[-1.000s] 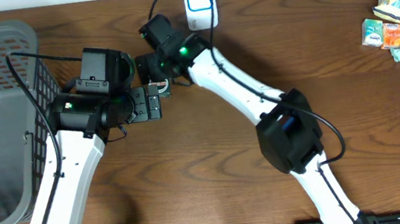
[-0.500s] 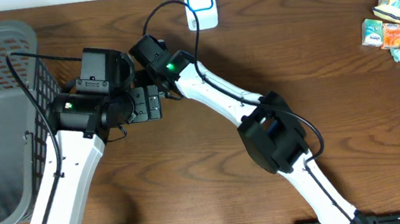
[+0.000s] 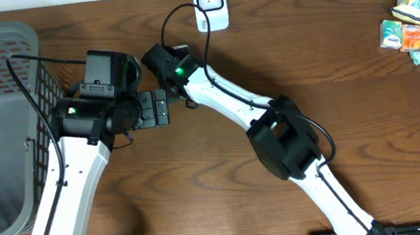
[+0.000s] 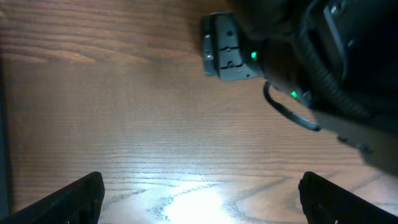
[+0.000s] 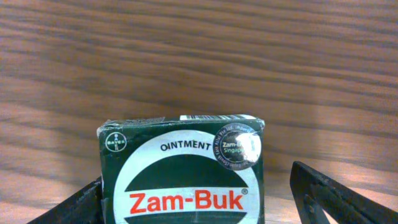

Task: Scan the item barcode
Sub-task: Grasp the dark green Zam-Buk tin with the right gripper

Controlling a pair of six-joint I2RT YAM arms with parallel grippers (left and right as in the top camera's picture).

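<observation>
Right wrist: jaws open, straddling ointment box (image 5: 180, 171).

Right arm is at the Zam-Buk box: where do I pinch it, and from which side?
Pinch the Zam-Buk box across the two side faces either side of its label, approaching as the right wrist camera looks. Those sides look flat and parallel, and the right gripper flanks them, jaws open. The printed face would remain uncovered.

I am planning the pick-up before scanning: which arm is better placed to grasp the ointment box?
Right. The Zam-Buk box sits between the jaws of the open right end effector; the left end effector, also open, has only bare table beneath it.
</observation>
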